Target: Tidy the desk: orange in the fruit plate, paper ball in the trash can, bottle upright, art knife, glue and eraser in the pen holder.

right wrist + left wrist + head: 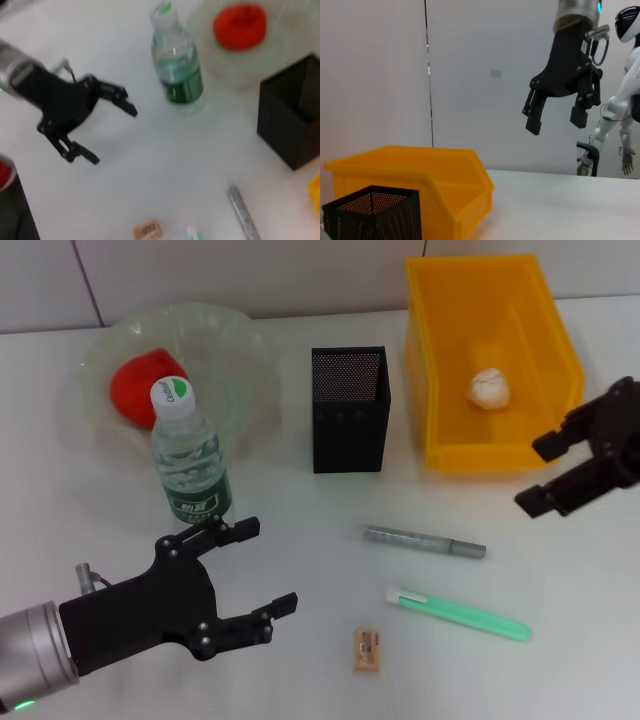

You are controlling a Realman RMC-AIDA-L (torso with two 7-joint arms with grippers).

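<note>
- The left gripper (262,567) hovers above the worktop (300,540) in front of the bottle (189,455), its fingers (240,530) spread wide apart and holding nothing.
- The right gripper (540,472) hangs just beside the front right corner of the yellow bin (490,360), fingers (550,443) apart, touching nothing.
- The bottle stands upright at the front edge of the clear fruit plate (180,370), where the orange (145,388) already lies.
- The paper ball (491,387) rests inside the yellow bin.
- The black mesh pen holder (350,410) stands between plate and bin.
- On the bare worktop lie the grey art knife (425,541), the green glue stick (458,614) and the small eraser (367,650), each apart from the others.
</note>
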